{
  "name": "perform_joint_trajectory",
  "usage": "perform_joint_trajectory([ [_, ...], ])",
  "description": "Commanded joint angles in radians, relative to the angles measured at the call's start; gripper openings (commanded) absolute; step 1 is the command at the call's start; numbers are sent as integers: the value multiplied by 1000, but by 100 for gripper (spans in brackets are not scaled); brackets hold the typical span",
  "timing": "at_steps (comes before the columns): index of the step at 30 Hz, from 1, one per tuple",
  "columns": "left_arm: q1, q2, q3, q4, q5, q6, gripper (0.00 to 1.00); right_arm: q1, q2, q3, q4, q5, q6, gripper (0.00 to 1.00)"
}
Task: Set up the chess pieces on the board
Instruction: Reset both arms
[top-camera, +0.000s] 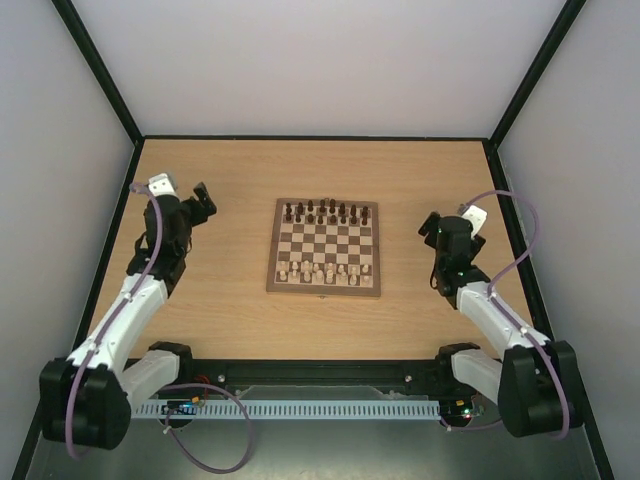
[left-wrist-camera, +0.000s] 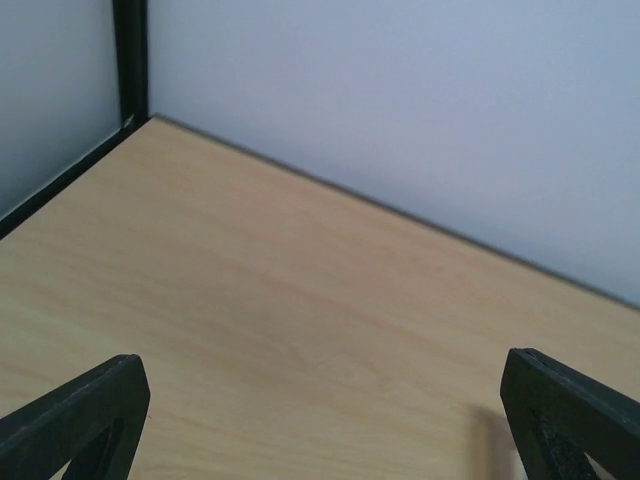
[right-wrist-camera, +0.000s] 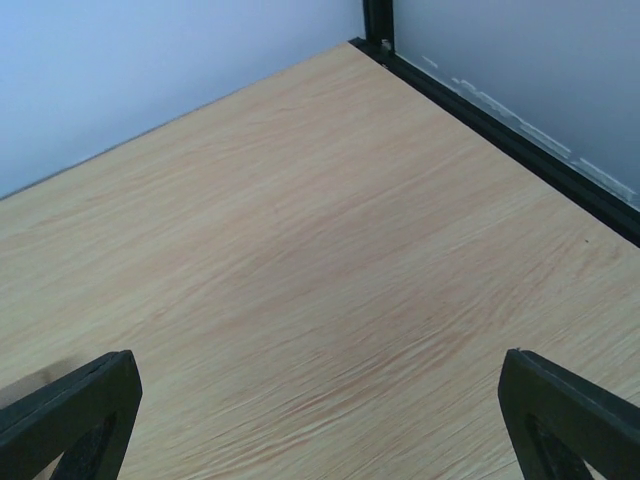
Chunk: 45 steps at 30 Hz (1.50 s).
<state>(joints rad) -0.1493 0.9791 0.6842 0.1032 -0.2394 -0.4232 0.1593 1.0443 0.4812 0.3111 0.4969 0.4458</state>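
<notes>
The board (top-camera: 325, 247) lies in the middle of the table in the top view. Several pale cream chess pieces (top-camera: 322, 270) stand on its two near rows, and dark brown pieces (top-camera: 327, 211) line its far rows. My left gripper (top-camera: 203, 203) hovers well left of the board, open and empty. My right gripper (top-camera: 432, 226) is right of the board, also open and empty. Each wrist view shows mostly bare wood between wide-spread fingertips (left-wrist-camera: 90, 410) (right-wrist-camera: 565, 415); just a blurred edge of the board shows by one finger.
Black frame rails (top-camera: 312, 138) and pale walls close the table at the back and both sides. A black corner post (left-wrist-camera: 130, 55) stands ahead of the left wrist, another corner post (right-wrist-camera: 378, 20) ahead of the right. A cable tray (top-camera: 300, 408) runs along the near edge.
</notes>
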Motion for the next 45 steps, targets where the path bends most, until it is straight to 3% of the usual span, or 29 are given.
perform_joint_trajectory([
  [1, 55, 88, -87, 190, -38, 74, 99, -17, 66, -64, 212, 86, -47, 99],
  [10, 60, 288, -232, 569, -111, 193, 99, -60, 113, -208, 478, 125, -102, 99],
  [14, 61, 393, -191, 608, -144, 211, 100, -67, 181, -219, 559, 127, -119, 99],
  [24, 71, 466, -185, 787, -227, 258, 99, -70, 415, -168, 727, 120, -147, 99],
  [28, 104, 481, -174, 788, -209, 246, 99, -71, 441, -138, 690, 103, -159, 98],
  [36, 104, 402, -250, 797, -120, 230, 99, -70, 371, -295, 916, 33, -197, 99],
  [41, 95, 359, -298, 841, -50, 265, 100, -69, 372, -297, 919, 31, -199, 99],
  [45, 68, 336, -313, 819, -90, 268, 99, -66, 367, -315, 951, 27, -206, 99],
])
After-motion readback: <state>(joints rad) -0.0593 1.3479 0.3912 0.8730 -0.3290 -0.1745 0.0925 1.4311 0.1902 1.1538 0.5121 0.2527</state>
